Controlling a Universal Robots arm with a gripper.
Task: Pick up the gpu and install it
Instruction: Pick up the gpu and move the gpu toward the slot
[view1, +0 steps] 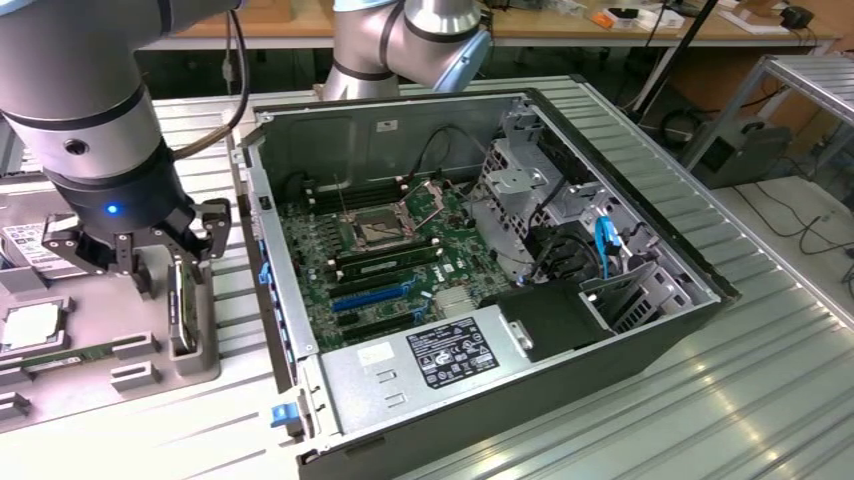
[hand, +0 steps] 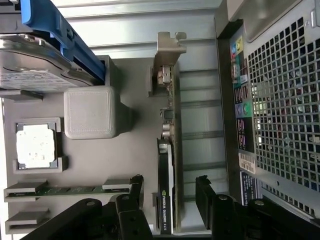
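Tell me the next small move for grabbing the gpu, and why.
Probably lower straight down. The open gripper hangs over the thin black gpu card with a silver bracket, which stands on edge in the grey moulded tray, lined up between the jaws but not yet gripped.
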